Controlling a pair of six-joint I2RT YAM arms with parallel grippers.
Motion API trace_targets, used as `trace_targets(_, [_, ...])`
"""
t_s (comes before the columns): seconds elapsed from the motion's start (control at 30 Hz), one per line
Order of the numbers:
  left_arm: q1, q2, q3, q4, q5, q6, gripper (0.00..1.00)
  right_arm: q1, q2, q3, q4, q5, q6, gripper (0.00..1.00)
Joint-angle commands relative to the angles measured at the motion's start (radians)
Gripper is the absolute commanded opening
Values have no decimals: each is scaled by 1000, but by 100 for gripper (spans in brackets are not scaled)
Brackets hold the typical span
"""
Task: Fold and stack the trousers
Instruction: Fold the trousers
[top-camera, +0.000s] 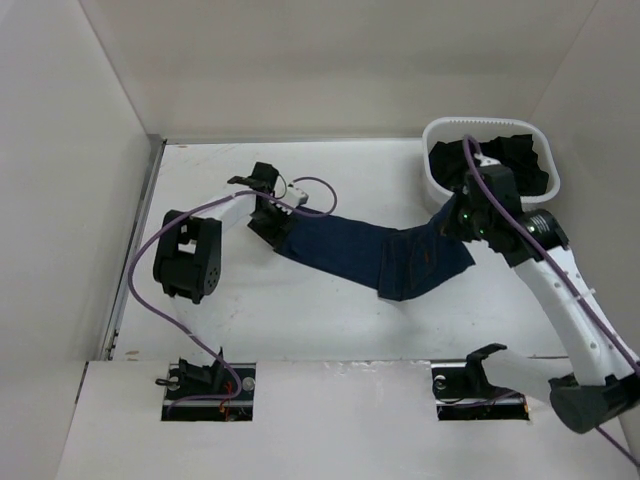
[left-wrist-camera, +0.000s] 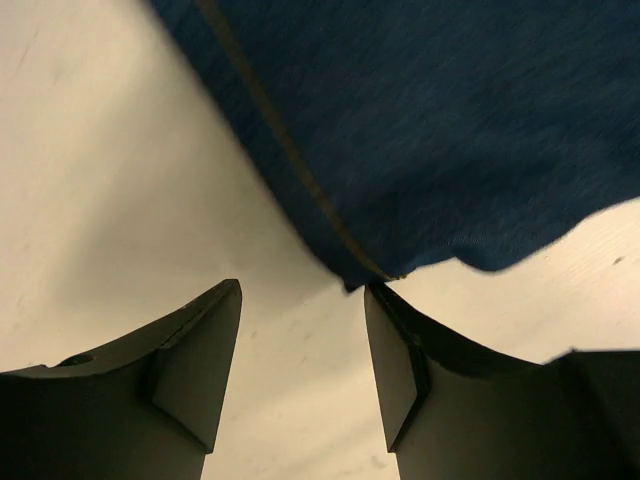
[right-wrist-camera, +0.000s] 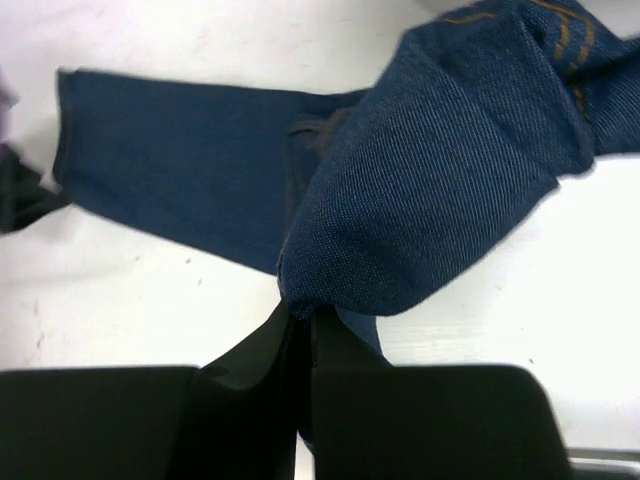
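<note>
Pinching trousers fold, right end effector clenched, left end effector released at their edge

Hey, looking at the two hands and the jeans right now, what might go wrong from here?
The left hand is open and only the hem corner of the trousers reaches one fingertip; closing now may miss the cloth. The right hand is shut on a thin pinch of denim, which could slip out under a pull. It is also close to the basket of dark clothes, whose rim might snag the trousers.
</note>
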Motion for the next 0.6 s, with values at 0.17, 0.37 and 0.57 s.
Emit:
trace_targets(0.17, [20,23,126,118,110,-122,53,103,163,196,43,91,24,0])
trace_targets(0.37, [71,-40,123,0,112,-67,48,158,278,342,35,85,-12,0])
trace_targets(0.57, [98,-54,232,-73,135,-76,51,215,450,510,33,59,-52,0])
